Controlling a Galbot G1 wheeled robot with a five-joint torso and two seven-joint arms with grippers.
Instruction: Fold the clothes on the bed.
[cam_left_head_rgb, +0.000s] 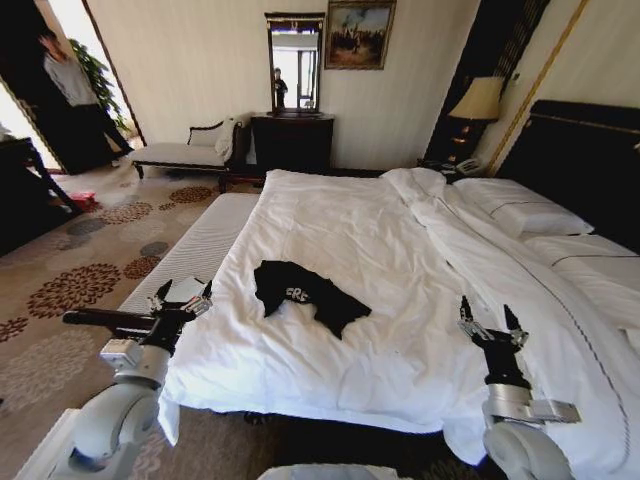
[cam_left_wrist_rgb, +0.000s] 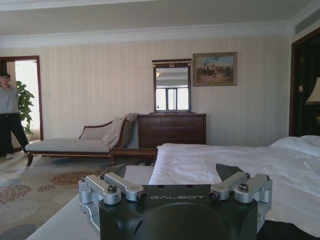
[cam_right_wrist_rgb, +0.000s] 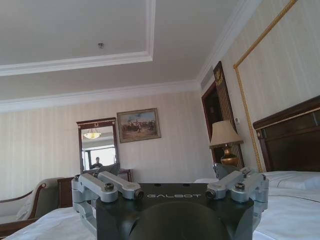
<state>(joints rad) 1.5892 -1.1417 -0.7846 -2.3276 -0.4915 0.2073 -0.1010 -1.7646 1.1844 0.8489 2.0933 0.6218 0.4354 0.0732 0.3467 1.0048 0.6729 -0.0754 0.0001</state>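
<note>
The black T-shirt (cam_left_head_rgb: 305, 294) lies crumpled on the white bed (cam_left_head_rgb: 380, 350) near its foot, between the left gripper (cam_left_head_rgb: 186, 296) and right gripper (cam_left_head_rgb: 490, 322), both spread wide and holding nothing

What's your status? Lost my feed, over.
Left gripper open, empty, at the bed's left edge. Right gripper open, empty, over the duvet. Black T-shirt crumpled, unfolded, between them. Nothing in the way.
</note>
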